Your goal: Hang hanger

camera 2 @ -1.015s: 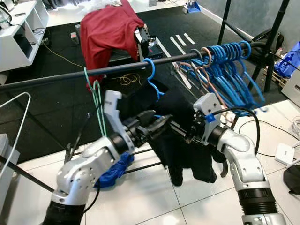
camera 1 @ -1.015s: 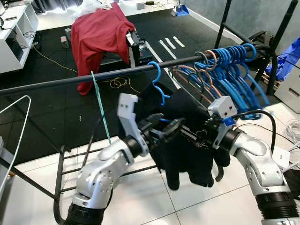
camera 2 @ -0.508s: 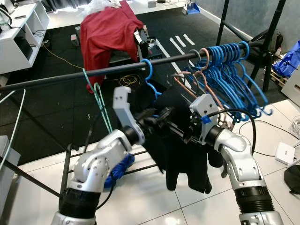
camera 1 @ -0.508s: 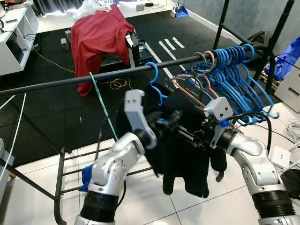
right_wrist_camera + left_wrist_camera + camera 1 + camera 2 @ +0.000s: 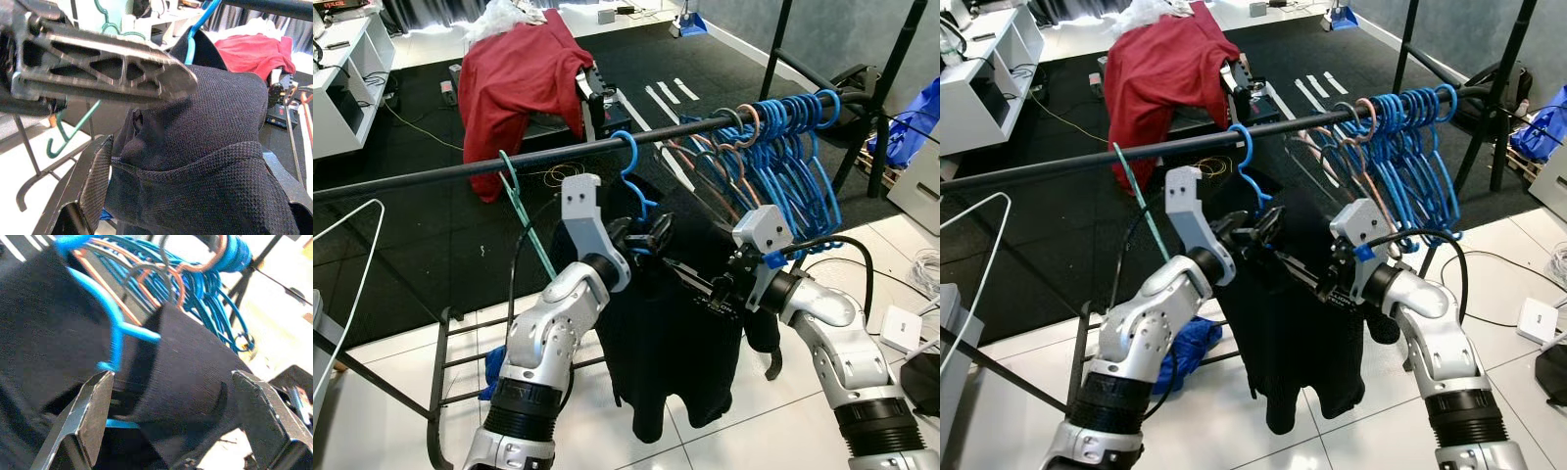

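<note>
A blue hanger (image 5: 631,159) hooks over the black rail (image 5: 460,168), carrying a black garment (image 5: 666,343) that hangs down long. My left gripper (image 5: 646,233) is open just below the hook, its fingers (image 5: 88,416) wide apart on either side of the hanger's neck (image 5: 115,328) and the cloth (image 5: 195,367). My right gripper (image 5: 705,286) is at the garment's right shoulder, open, with the draped shoulder (image 5: 220,127) filling the space between its fingers (image 5: 93,181).
Several blue and copper hangers (image 5: 783,147) crowd the rail to the right. A green hanger (image 5: 519,211) hangs to the left, with a white wire hanger (image 5: 352,255) farther left. A red cloth (image 5: 514,78) drapes over equipment behind. A blue cloth (image 5: 1185,348) lies on the rack's lower bars.
The black garment has dropped and unfolded to hang long under the rail. My left gripper moved to just under the hanger hook; my right gripper stayed at the shoulder.
</note>
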Tool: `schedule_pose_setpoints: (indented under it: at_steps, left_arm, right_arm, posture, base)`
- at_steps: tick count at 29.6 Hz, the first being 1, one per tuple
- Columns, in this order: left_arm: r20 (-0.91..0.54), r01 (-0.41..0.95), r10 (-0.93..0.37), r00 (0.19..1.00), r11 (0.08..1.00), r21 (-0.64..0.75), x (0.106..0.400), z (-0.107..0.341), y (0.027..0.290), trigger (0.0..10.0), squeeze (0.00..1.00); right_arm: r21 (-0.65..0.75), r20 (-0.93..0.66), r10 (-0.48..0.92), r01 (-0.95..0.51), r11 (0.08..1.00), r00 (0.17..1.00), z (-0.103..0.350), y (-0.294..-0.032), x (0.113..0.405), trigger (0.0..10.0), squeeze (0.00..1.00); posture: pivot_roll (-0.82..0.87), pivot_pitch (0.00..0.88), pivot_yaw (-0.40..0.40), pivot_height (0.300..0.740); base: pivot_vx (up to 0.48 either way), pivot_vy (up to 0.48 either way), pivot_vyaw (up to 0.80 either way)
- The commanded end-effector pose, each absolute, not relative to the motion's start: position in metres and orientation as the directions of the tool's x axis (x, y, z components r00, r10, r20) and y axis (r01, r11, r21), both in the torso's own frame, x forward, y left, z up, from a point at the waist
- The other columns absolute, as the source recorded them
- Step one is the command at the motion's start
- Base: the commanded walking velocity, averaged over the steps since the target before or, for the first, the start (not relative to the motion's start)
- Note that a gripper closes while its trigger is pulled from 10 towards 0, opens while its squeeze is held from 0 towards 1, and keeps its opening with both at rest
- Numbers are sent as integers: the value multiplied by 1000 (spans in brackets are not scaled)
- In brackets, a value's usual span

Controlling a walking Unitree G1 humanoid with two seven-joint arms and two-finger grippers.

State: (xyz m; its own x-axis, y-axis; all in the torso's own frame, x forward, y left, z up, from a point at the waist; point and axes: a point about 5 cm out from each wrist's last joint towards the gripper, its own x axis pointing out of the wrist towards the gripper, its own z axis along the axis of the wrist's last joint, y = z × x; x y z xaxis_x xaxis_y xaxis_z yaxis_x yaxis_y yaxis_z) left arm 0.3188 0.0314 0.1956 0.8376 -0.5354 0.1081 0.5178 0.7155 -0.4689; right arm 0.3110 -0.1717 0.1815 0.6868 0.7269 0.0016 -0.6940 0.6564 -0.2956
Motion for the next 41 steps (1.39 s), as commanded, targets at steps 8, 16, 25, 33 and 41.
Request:
schedule_pose_setpoints:
  at_steps: [8,16,25,33,41]
  left_arm:
    - [151,541,-554,818,653,-531,321,206,3,10000,0]
    - [255,529,-509,822,518,-673,327,225,9,10000,0]
    - [287,563,-547,786,444,-697,320,225,1,0,0]
    - [321,649,-657,683,342,-680,306,227,-13,0,0]
    - [325,669,-685,652,319,-672,301,226,-18,0,0]
  right_arm:
    - [-290,-32,777,-749,595,629,172,-161,306,10000,0]
    - [-286,-36,779,-754,592,626,171,-161,305,10000,0]
    - [-288,-35,775,-749,597,631,172,-162,306,10000,0]
    - [-291,-34,771,-744,601,636,173,-163,306,10000,0]
    - [-293,-31,769,-741,604,639,173,-163,307,10000,0]
  posture:
    - [-139,97,104,740]
    - [-137,100,104,740]
    - [-140,102,105,740]
    - [-139,102,106,740]
    - [-140,103,107,740]
  base:
    - [0,0,0]
    - [0,0,0]
    - [0,0,0]
    - [0,0,0]
    - [0,0,0]
